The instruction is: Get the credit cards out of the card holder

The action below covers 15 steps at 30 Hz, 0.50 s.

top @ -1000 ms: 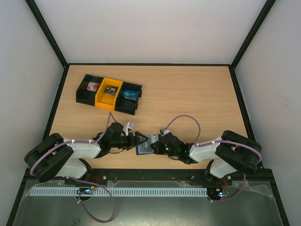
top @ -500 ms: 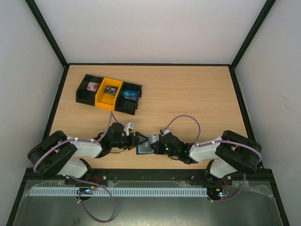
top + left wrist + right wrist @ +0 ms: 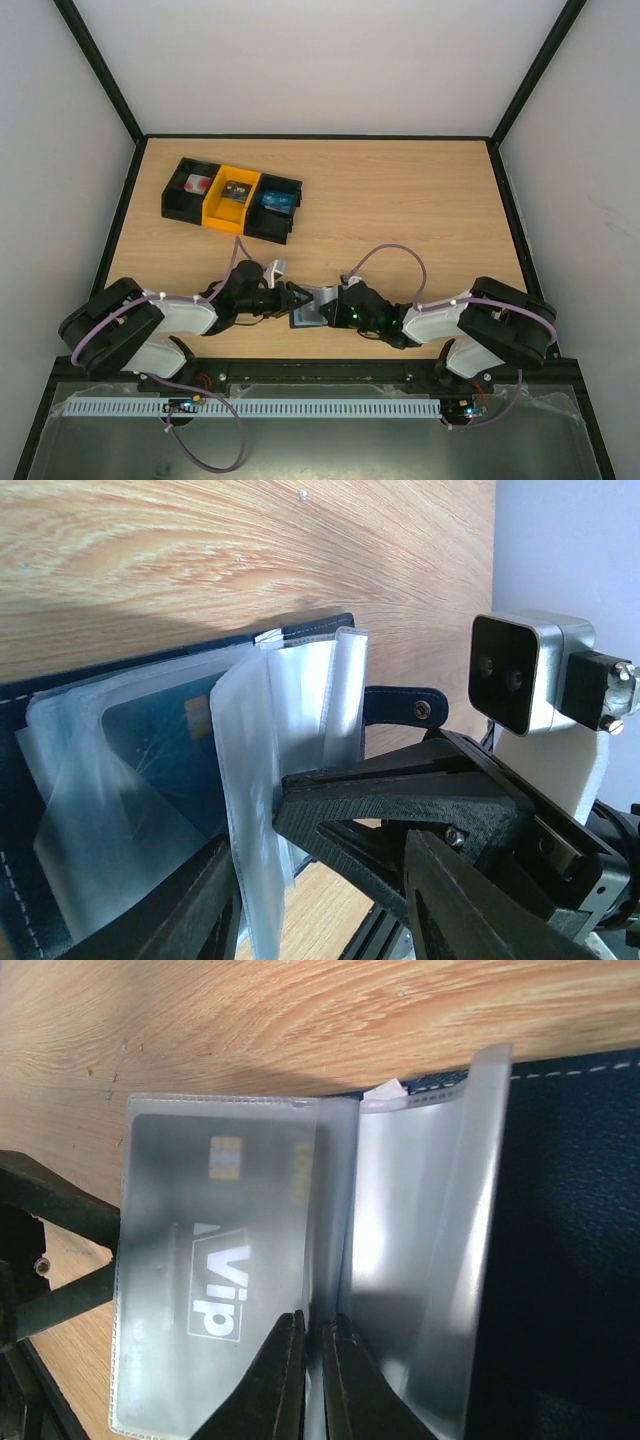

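Wood table (image 3: pixel 400 200), 6 o'clock edge: holder (image 3: pixel 314 308) lies open between both grippers. Right gripper (image 3: pixel 312 1330) is pinched tight on a clear sleeve (image 3: pixel 400 1260). Left gripper (image 3: pixel 293 298) stands part-way apart astride a sleeve leaf, clamping nothing I can see.

Risks for you:
- If left closes on plastic rather than the card (image 3: pixel 165 750), the whole holder drags with it.
- Sleeves look slick and floppy, so right's pinch may slip.
- Fingers are crowded, so a clash is plausible.
- The card sits fully pocketed, no edge proud to catch.

Bins at 10 o'clock:
- Black bin (image 3: pixel 178 210): red-and-white item (image 3: pixel 196 184).
- Yellow bin (image 3: pixel 222 217): small dark item (image 3: pixel 237 191).
- Second black bin (image 3: pixel 268 232): blue item (image 3: pixel 275 200).
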### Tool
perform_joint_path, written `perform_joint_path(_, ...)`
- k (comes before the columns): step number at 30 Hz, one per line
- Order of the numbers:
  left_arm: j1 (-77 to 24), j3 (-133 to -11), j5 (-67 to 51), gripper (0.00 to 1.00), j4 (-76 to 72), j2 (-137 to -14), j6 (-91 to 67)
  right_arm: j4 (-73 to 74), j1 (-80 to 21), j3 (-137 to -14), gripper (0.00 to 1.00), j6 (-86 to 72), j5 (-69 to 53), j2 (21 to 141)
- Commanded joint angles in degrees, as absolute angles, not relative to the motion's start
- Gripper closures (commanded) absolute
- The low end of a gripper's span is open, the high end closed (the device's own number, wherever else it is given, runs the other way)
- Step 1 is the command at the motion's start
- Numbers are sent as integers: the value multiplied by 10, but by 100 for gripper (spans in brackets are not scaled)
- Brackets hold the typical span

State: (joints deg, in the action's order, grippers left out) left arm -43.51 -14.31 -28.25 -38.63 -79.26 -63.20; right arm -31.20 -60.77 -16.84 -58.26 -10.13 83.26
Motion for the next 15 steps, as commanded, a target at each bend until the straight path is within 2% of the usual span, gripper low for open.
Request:
perform_joint_path(1,-439,-153,-279,56,-393,-800,-621,-301,-609,-166,93,-577,-80,823)
perform_joint_path(6,-439,-157,-275,70,-385,-807,-617,-263,-609,-173,90,-567,-66,791)
perform_joint_path(10,-439,-160,-269,76,-374,-809,-611,-218,-608,-178,88,-555,-53,757)
perform_joint_path(15,-439,-170,-269,88,-360,-814,-599,-165,-608,-178,87,-539,-24,717)
